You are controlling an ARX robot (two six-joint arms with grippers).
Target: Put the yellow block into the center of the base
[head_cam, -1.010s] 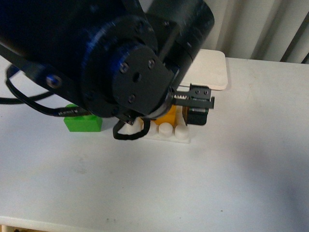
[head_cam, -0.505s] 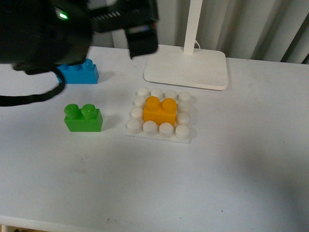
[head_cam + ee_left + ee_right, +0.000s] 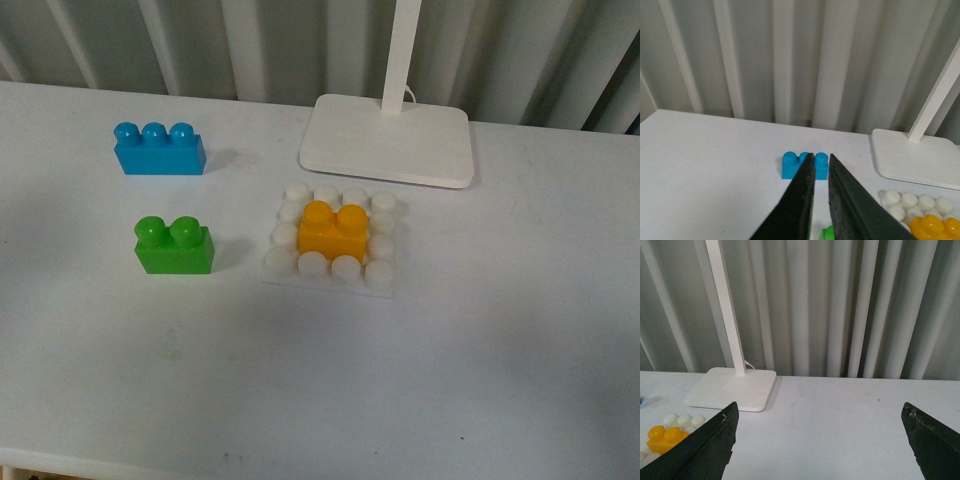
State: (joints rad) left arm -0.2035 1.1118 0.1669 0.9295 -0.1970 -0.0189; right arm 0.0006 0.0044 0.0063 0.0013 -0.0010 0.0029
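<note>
Front view: yellow block [image 3: 333, 231] sits on the base [image 3: 334, 272] just right of frame centre, in the middle of the stud grid with a ring of white studs showing around it. It looks level; whether it is pressed fully home cannot be read from this angle. Green block [image 3: 174, 245] stands at centre left, blue block [image 3: 158, 148] at upper left, both well apart from the base. Lamp foot [image 3: 390, 140] lies at upper centre, just behind the base. Neither arm shows in this view.

Left wrist view: left gripper [image 3: 819, 172] fills the lower middle of the frame, its jaws nearly together with only a thin slit between them and nothing held. The blue block shows beyond the tips; a corner of the base and the yellow block sit at the lower right edge.

Right wrist view: right gripper [image 3: 820, 437] has its jaws spread wide, one at the lower left edge and one at the lower right, with nothing between them. The yellow block and a few base studs appear at the lower left.

Judgement: the insertion looks done, so the step in hand is clearing away. To do it well, keep both arms high and off the base, and avoid sweeping across the blocks. If a seating check is wanted, press straight down on the two top studs, not sideways.
</note>
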